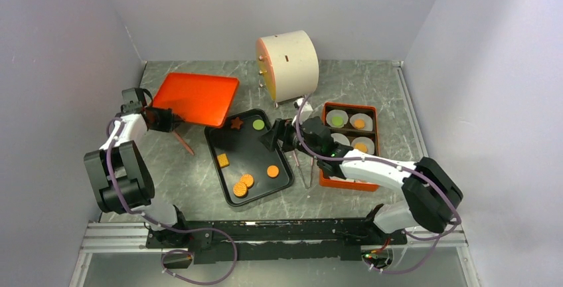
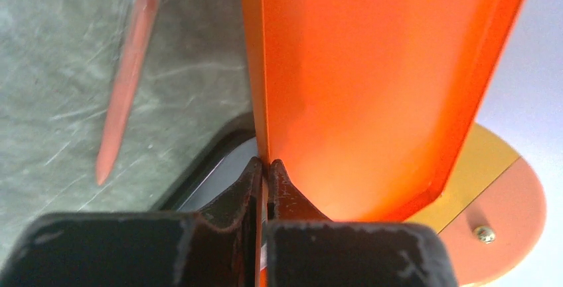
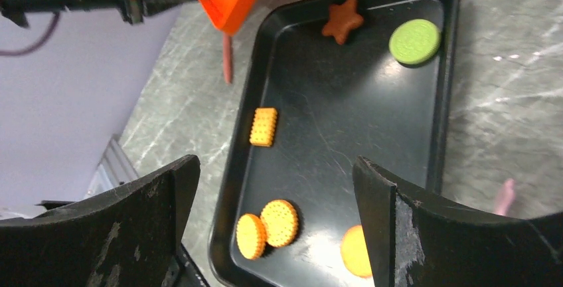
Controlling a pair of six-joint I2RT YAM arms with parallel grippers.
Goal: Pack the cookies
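The grey bench [image 1: 392,134] carries a white drum [image 1: 292,64] lying on its side at the middle of the far edge. Toward the far left corner is a flat orange lid [image 1: 196,97]. The left arm [image 1: 123,167] has its jaws pinched shut on the lid's near rim, and the lid's near right corner overlaps the far left corner of a black tray [image 1: 255,151]. This tray sits mid-bench, its long axis running far to near and slanting slightly right at the near end. An orange box [image 1: 348,105] stands just right of it, long axis far to near. The right arm [image 1: 385,169] crosses the box's near half; its jaws are spread wide and empty over the tray's right edge. A red stick [image 1: 182,142] lies on the bench left of the tray. Six cookies [image 1: 273,171] lie flat on the tray. One brown star [image 1: 236,123] and one green round [image 1: 258,125] are at the far end. One orange square [image 1: 223,161] is by the left wall, its longer side along the tray's length. Three orange rounds are at the near end, two of them [image 1: 247,180] touching. In the box, white liners [image 1: 340,139] hold three visible cookies: one green [image 1: 338,120] and two orange [image 1: 359,123].
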